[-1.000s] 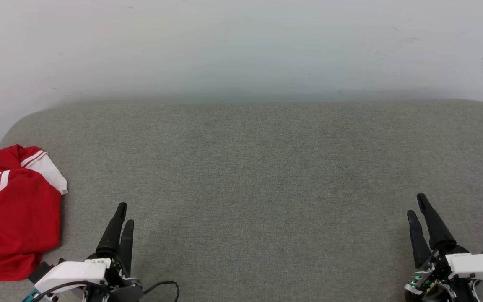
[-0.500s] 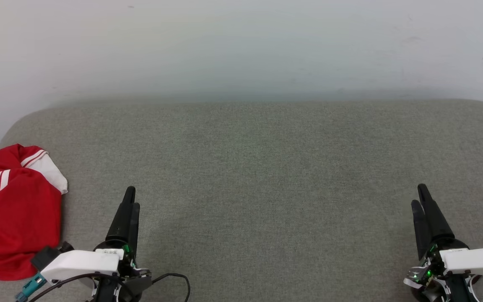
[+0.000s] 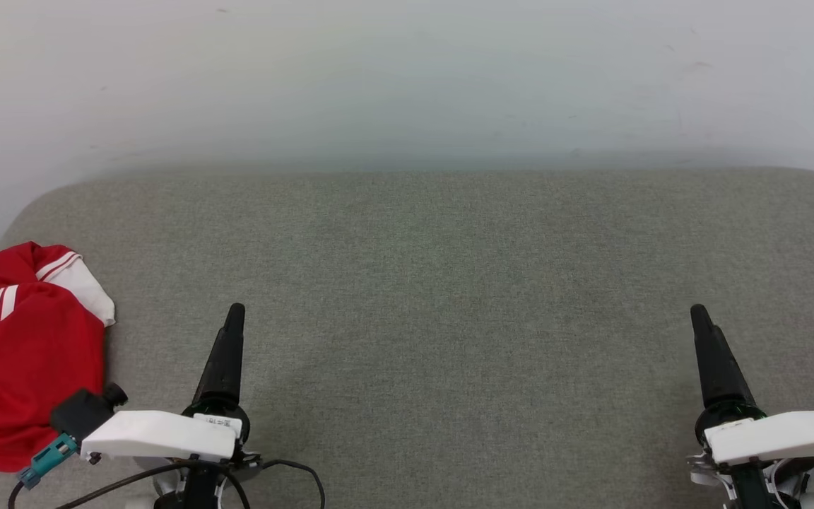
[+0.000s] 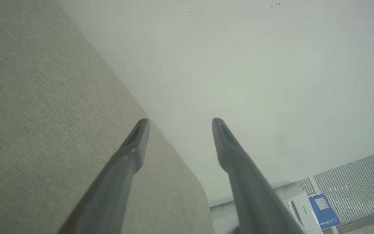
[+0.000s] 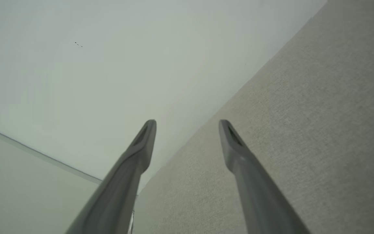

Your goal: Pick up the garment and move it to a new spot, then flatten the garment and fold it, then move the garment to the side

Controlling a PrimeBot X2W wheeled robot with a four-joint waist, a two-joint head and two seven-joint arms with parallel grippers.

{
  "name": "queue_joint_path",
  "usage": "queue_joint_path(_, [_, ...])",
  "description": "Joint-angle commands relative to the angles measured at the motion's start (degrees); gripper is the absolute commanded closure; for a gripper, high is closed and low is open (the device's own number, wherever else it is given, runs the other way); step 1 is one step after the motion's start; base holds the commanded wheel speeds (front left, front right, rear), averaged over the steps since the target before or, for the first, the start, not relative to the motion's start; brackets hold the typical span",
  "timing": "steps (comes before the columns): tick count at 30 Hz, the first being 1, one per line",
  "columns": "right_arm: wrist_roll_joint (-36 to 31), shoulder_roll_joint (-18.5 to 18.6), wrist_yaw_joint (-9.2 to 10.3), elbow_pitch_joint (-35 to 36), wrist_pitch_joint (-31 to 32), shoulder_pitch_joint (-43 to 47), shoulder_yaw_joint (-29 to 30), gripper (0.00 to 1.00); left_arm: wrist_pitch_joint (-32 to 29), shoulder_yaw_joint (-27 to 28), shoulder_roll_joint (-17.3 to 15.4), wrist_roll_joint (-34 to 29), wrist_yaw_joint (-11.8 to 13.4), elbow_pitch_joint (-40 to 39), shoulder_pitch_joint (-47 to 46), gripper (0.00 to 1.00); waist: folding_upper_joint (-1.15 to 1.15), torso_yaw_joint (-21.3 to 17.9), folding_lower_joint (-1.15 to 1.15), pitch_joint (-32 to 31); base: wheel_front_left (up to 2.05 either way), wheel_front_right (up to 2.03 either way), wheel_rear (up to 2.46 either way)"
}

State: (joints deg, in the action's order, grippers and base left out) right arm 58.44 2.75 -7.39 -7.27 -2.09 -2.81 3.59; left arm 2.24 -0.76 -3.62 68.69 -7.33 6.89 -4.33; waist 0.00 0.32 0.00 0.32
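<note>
Placing everything vs the grey pad [image 3: 449,283] since it's the big landmark. The garment [image 3: 32,353] is a crumpled red heap at the pad's left end, toward its front edge, w/ 1 white sleeve and striped trim flopped on top. Part runs off the head view's left side, so can't tell if any hangs over the pad's end.

Left gripper [image 3: 235,312] hangs over the pad's front-left, just beside the heap, not touching. Right gripper [image 3: 697,314] is over the pad's front-right, well apart from it. Wrist views show both claws spread wide, nothing between the fingers.

Handling, imo: light, soft, floppy knit, prob a bit slick. Won't keep any shape, so it'll drape and trail once lifted. I'd pinch a raised ridge on top of the heap, or the sleeve hem where the trim looks thicker. 1 pinch likely brings up a bundle.

Room: tons. The pad's middle is bare between the 2 grippers, good for laying it flat. Watch the wall [image 3: 407,71] right behind the pad's far edge, the pad's rounded far-left corner, and the teal plug [image 3: 46,459] on the left wrist, which sits close to the cloth and could snag.
</note>
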Motion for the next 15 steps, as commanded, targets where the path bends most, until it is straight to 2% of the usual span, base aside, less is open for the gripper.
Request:
queue_joint_path(1, [-2.48,0.25,-0.05,1.18,-0.56,-0.49,-0.18,0.0,0.46,-0.28,-0.3,-2.12,-0.11,-1.15,-0.9,0.0,0.0,0.0,0.0,-0.01,0.0,0.0,0.0])
queue_joint_path(15, [-21.86,0.23,-0.07,2.38,-1.8,-0.24,-0.84,0.0,3.17,-1.77,-1.46,-21.83,-0.14,-1.8,-0.15,0.0,0.0,0.19,0.0,-0.03,0.0,0.0,0.0])
